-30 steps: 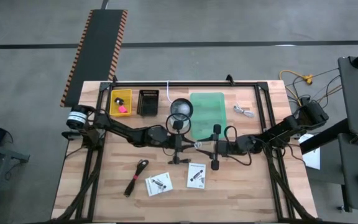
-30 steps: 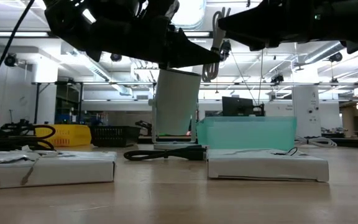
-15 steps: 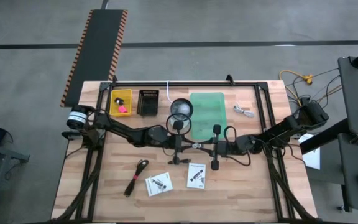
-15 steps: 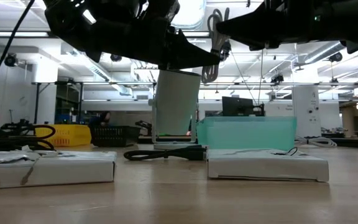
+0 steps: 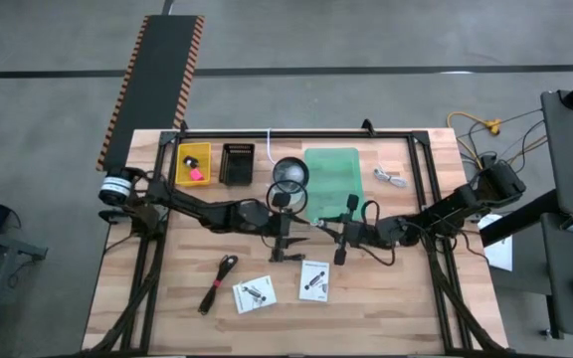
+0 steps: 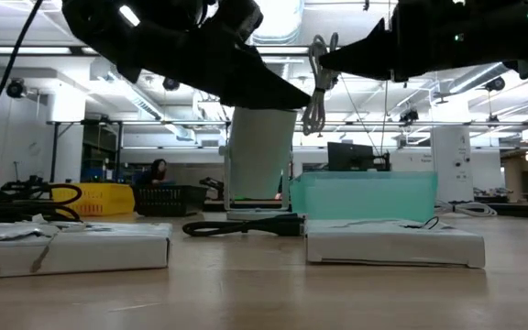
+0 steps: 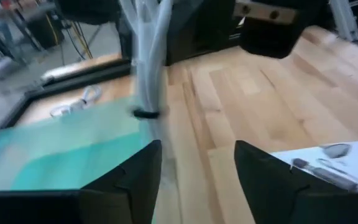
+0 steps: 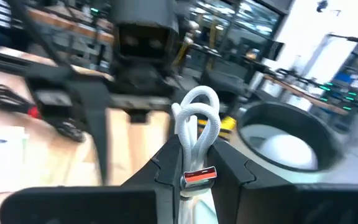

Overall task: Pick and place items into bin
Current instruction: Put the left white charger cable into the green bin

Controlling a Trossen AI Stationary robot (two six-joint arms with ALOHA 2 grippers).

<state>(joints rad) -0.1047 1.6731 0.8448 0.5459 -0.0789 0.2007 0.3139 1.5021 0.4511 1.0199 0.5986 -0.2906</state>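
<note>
R gripper (image 8: pixel 194 163) clamped on white cable bundle (image 8: pixel 196 127), I hold it above table near green bin's (image 5: pixel 332 179) edge | L gripper (image 7: pixel 194 177) fingers apart, holding nothing, just beside | 2 white packets (image 5: pixel 285 285) + black cable (image 5: pixel 218 282) on tabletop.

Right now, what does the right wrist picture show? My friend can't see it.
The right tool is shut on a bundled white cable, looped at the top with a small red-and-black label. Behind it are the other arm, a round white-bottomed container and the wooden table.
</note>
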